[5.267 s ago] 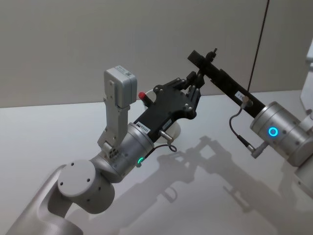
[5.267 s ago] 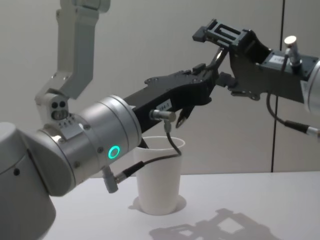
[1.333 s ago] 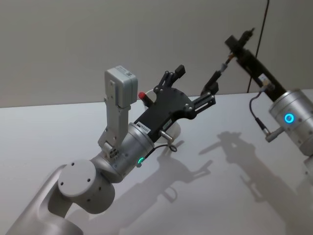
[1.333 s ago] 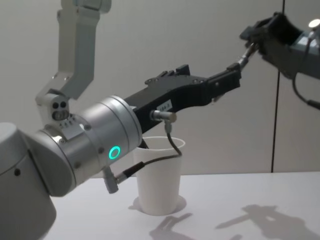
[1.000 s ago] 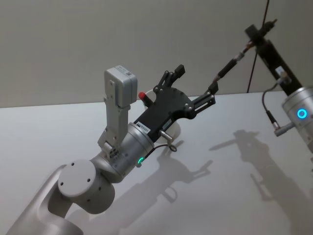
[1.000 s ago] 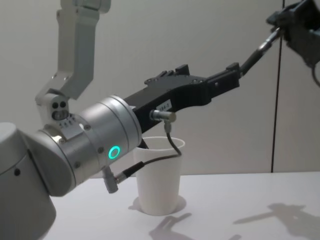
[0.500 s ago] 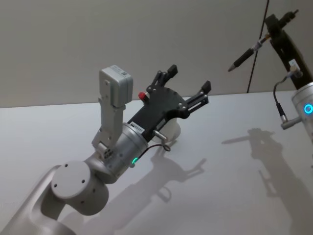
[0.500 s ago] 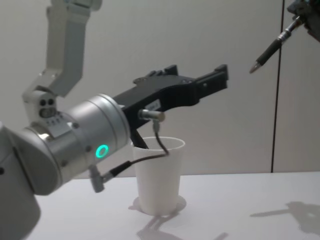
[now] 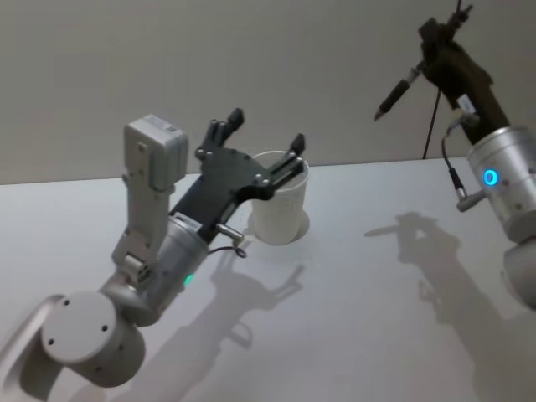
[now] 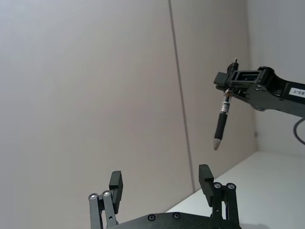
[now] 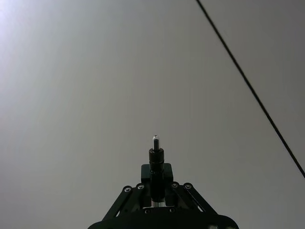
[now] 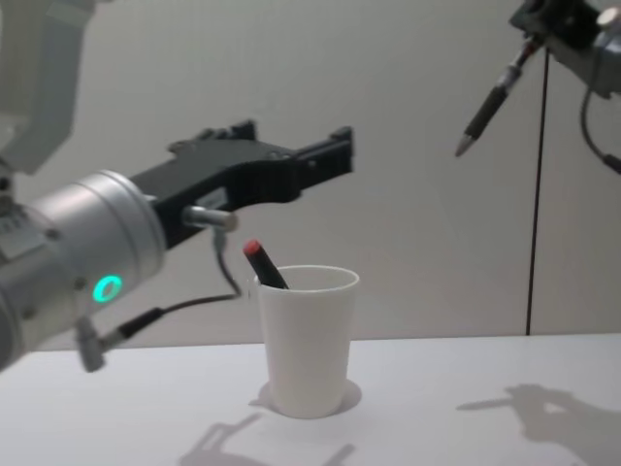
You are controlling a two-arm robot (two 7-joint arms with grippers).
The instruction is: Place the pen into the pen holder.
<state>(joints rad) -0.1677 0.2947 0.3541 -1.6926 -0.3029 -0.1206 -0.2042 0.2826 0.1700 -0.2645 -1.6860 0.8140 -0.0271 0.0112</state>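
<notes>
The right gripper (image 9: 429, 52) was clamped on a slim black pen (image 9: 396, 90) at the head view's upper right, tip slanting down. The left gripper (image 9: 265, 139), fingers spread and empty, hovered at centre-left beside a plain white paper cup (image 12: 307, 338) holding a red-capped black marker (image 12: 263, 262).

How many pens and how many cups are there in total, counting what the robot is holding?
Pens: 2, one held in the right gripper (the pen) and one red-capped pen standing in the cup.
Cups: 1, the white cup on the table.
Total: 3
</notes>
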